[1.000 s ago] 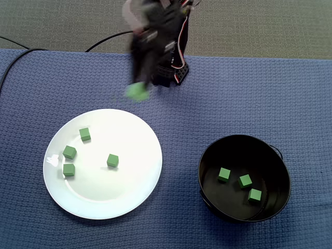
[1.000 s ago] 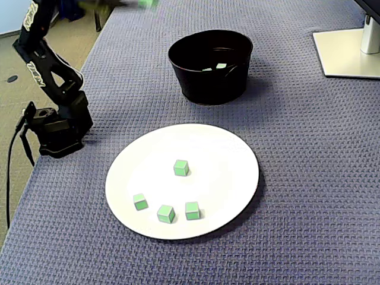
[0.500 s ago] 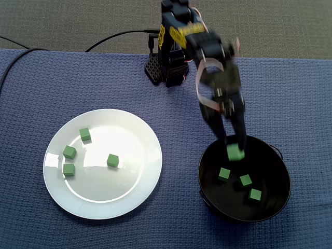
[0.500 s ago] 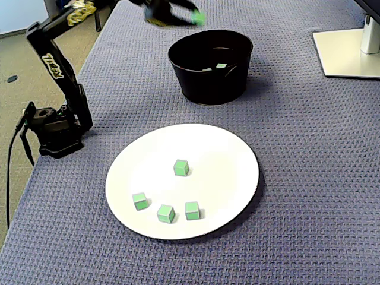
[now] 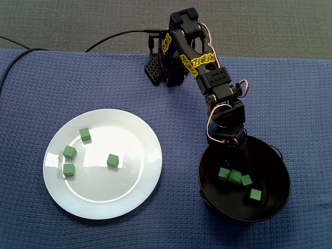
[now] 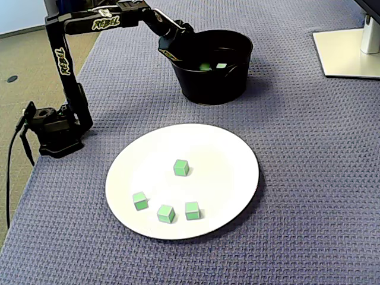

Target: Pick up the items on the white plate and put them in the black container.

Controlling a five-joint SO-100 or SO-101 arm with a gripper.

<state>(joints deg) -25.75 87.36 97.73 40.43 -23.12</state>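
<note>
Cubes (image 5: 112, 160): four, green, loose on plate (image 5: 124, 199) at lower left of a fixed view. Three grouped toward left rim, close but apart; one alone nearer centre. Same four at lower centre of the other fixed view (image 6: 181, 167).

Handling, judged from looks only:
- Probably light and stiff, with flat faces and sharp edges; not fragile.
- Best taken across two opposite side faces, tool squared to them, closing gently.
- Glossy plate likely slippery, so liable to skid or spin if nudged off-centre.
- Left-hand trio close enough to risk bumping a neighbour; lone centre cube the easier pick.

Tool (image 5: 236, 168): reached down inside container (image 5: 272, 166) at lower right of frame, arm (image 5: 199, 62) stretched from its base at top centre across blue tabletop (image 5: 301, 93). Carried cube (image 5: 234, 177) right at the tips, low among three others already on the bottom (image 5: 254, 195). Tips dark against dark wall: cannot tell whether clenched on that cube or already released. In the other view, tips hidden behind the near rim at upper centre (image 6: 208, 83).

Against half a second ago: tool then above the rim with cube raised, now dropped well inside, cube down at the level of the rest. Against a second ago: arm then folded back near its base, blurred, cube aloft. Plate and its four cubes unmoved throughout; three in container likewise.
</note>
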